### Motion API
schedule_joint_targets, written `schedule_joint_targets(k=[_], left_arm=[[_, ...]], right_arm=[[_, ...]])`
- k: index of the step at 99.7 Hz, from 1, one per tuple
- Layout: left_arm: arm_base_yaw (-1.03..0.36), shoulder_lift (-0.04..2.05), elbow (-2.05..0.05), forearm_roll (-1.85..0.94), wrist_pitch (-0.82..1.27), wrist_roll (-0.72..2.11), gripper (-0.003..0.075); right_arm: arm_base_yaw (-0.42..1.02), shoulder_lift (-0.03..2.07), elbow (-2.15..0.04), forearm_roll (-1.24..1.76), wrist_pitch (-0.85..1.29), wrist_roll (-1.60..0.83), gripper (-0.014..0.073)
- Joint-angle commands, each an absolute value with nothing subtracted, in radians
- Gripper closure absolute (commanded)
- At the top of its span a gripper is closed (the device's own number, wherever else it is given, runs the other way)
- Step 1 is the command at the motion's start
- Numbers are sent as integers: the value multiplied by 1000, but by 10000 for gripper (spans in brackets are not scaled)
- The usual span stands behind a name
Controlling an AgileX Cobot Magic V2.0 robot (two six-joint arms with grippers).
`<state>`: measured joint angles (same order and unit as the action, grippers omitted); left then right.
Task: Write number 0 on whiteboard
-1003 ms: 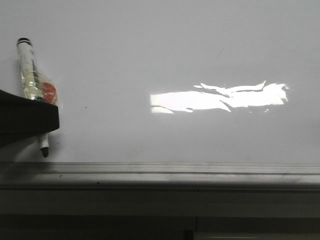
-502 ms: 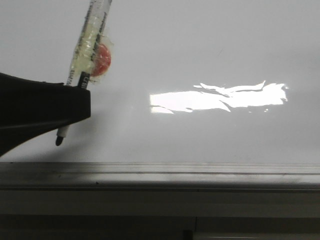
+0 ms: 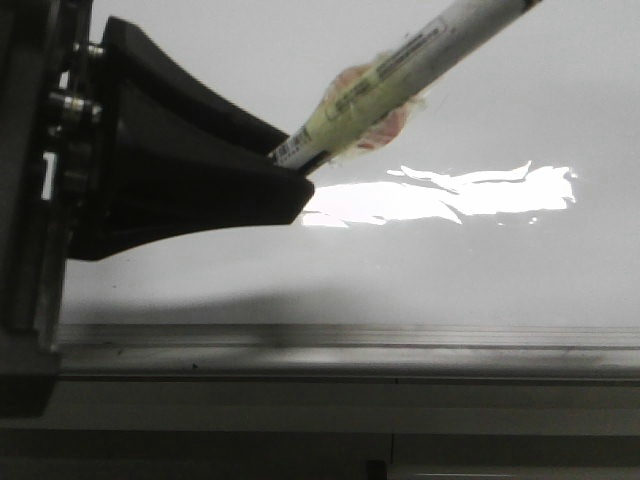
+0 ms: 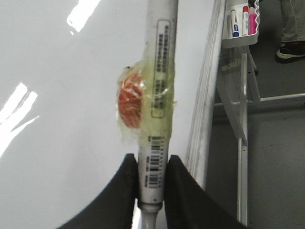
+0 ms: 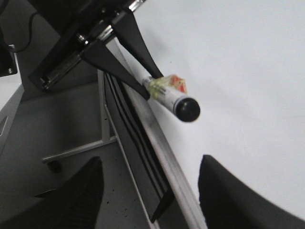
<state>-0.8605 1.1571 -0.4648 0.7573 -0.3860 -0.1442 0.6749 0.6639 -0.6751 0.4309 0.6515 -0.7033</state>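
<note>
The whiteboard [image 3: 450,290] is a glossy pale grey surface filling the front view; the number 0 is out of view. My left gripper [image 3: 295,172] looms large at the left, shut on a white marker [image 3: 400,75] that slants up to the right. Yellowish tape with an orange patch [image 4: 131,100] wraps the marker's barrel [image 4: 159,95]. Both black fingers [image 4: 128,181] press the barcoded end; the writing tip is hidden. My right gripper [image 5: 150,191] is open and holds nothing, straddling the board's edge strip [image 5: 162,152]. It looks at the marker's black cap [image 5: 187,109].
A bright glare patch [image 3: 440,195] lies on the board. A grey metal edge strip [image 3: 350,345] runs along its near side. Beyond the board's edge, a white tray of markers [image 4: 243,24] hangs on a stand, over grey floor [image 4: 276,167].
My left gripper has swung right and closer to the front camera. The marker has tipped from nearly upright to slanting right, and its black tip is now hidden behind the fingers.
</note>
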Motion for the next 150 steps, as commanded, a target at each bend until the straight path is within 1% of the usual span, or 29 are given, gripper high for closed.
schedule_joint_targets(k=[1, 15, 42, 66, 76, 83, 90, 94, 97, 100, 115, 119, 124, 129, 130, 131, 134, 136, 142, 143, 146, 150], left_arm=[[-866, 1145, -505, 762, -444, -146, 740], [-868, 1145, -505, 886, -445, -146, 740], [-868, 1145, -505, 886, -488, -146, 740], [-868, 1145, -505, 886, -498, -146, 740], [-868, 1145, -505, 886, -494, -146, 740], [-868, 1145, -505, 886, -491, -146, 740], [-868, 1145, -505, 886, -491, -146, 740], [-868, 1145, -505, 886, -491, -146, 740], [-868, 1145, -505, 886, -494, -146, 740], [-868, 1145, -505, 886, -495, -146, 740], [-867, 1145, -505, 863, -492, -146, 729], [-866, 1145, -505, 863, -488, -146, 703], [-866, 1145, -505, 863, -481, -146, 648], [-866, 1145, -505, 861, -476, -146, 570], [-866, 1145, -505, 859, -471, -146, 531], [-866, 1145, -505, 859, -471, -146, 531], [-866, 1144, -505, 844, -456, -146, 463], [-866, 1143, -505, 829, -449, -146, 436], [-866, 1135, -505, 772, -396, -146, 316], [-866, 1134, -505, 766, -396, -146, 316], [-866, 1126, -505, 751, -360, -146, 269], [-866, 1108, -505, 738, -319, -146, 234]], right_arm=[[693, 700, -711, 456, 519, -745, 214], [693, 738, -711, 456, 470, -745, 214], [727, 838, -723, 457, 498, -752, 214], [783, 889, -753, 457, 455, -754, 214], [785, 898, -757, 457, 448, -754, 225], [785, 898, -757, 457, 435, -754, 296], [785, 898, -757, 457, 426, -754, 417], [783, 898, -757, 453, 426, -754, 517], [783, 898, -757, 447, 429, -754, 616], [783, 898, -757, 445, 429, -754, 668], [783, 898, -757, 445, 434, -752, 662], [783, 898, -757, 445, 434, -752, 662], [783, 898, -757, 445, 434, -752, 662], [783, 898, -757, 445, 434, -752, 662], [783, 898, -757, 445, 434, -752, 662], [783, 898, -757, 445, 434, -752, 662], [783, 898, -757, 445, 434, -752, 662], [783, 898, -757, 445, 434, -752, 662], [783, 898, -757, 445, 434, -752, 662], [783, 898, -757, 445, 434, -752, 662], [783, 898, -757, 445, 434, -752, 662], [783, 898, -757, 445, 434, -752, 662]])
